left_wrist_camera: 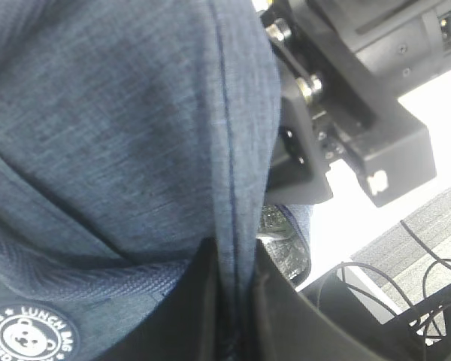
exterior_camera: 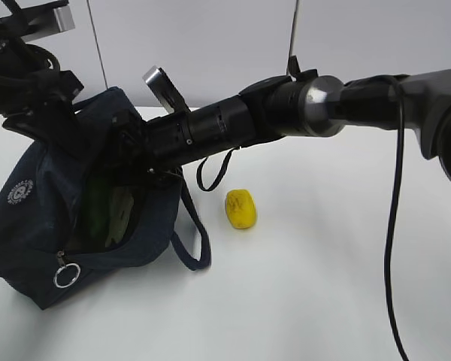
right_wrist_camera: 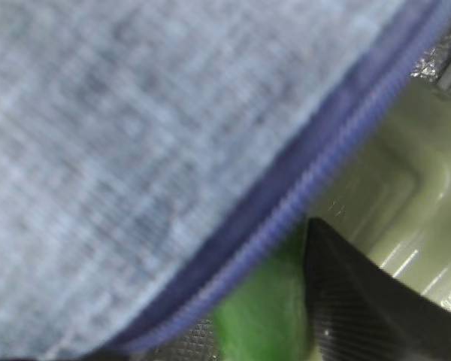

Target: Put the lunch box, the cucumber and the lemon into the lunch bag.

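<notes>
The navy lunch bag lies open on the left of the white table. My left gripper is shut on the fabric edge of the bag and holds it up. My right gripper reaches across into the bag's mouth. In the right wrist view it is open beside the green cucumber, just under the bag's zipper edge. The sage-green lunch box lies inside the bag beside it. The yellow lemon sits on the table right of the bag.
The bag's loop handle lies on the table between bag and lemon. The metal ring pull hangs at the bag's front corner. The right arm spans the table above the lemon. Its cable hangs at the right.
</notes>
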